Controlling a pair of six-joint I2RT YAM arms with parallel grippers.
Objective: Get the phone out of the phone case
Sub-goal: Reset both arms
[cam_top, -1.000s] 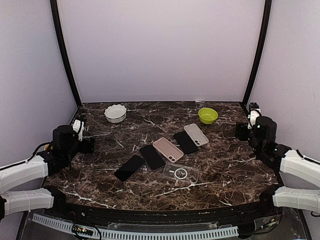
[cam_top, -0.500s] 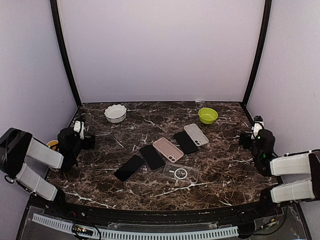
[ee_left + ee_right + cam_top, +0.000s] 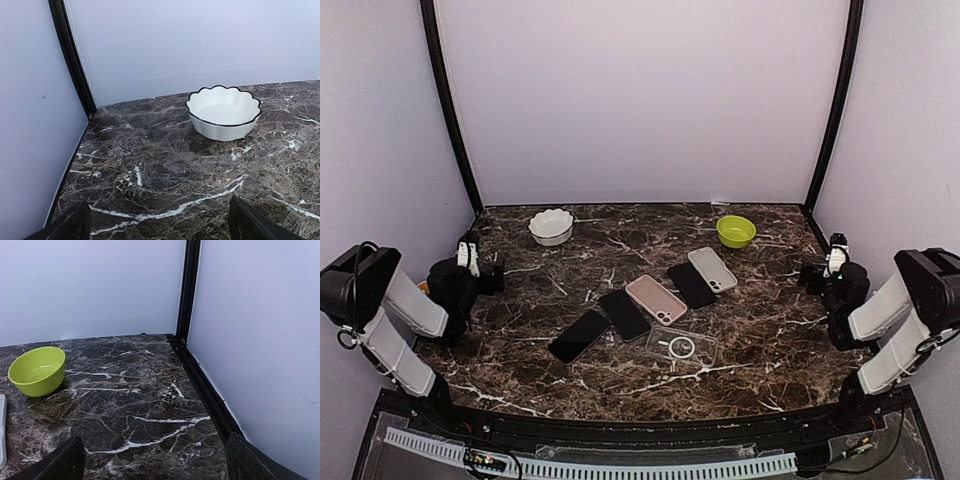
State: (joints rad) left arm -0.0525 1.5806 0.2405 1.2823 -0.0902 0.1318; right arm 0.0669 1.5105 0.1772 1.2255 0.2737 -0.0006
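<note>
Three black phones (image 3: 579, 335) (image 3: 624, 314) (image 3: 691, 284) lie face up in a diagonal row at the table's middle. Among them lie a pink case (image 3: 656, 298), a grey case (image 3: 712, 268) and a clear case (image 3: 681, 347). My left gripper (image 3: 488, 282) rests at the far left edge, open and empty; its fingertips (image 3: 67, 227) show at the bottom corners of the left wrist view. My right gripper (image 3: 810, 273) rests at the far right edge, open and empty, its fingertips (image 3: 250, 460) also wide apart. Both are far from the phones.
A white scalloped bowl (image 3: 551, 226) stands at the back left, also in the left wrist view (image 3: 223, 112). A green bowl (image 3: 735, 231) stands at the back right, also in the right wrist view (image 3: 37, 370). Black frame posts (image 3: 450, 110) rise at both back corners.
Both arms have folded back to the table's sides, the left gripper staying at the left and the right gripper staying at the right. The phones and cases have not moved.
</note>
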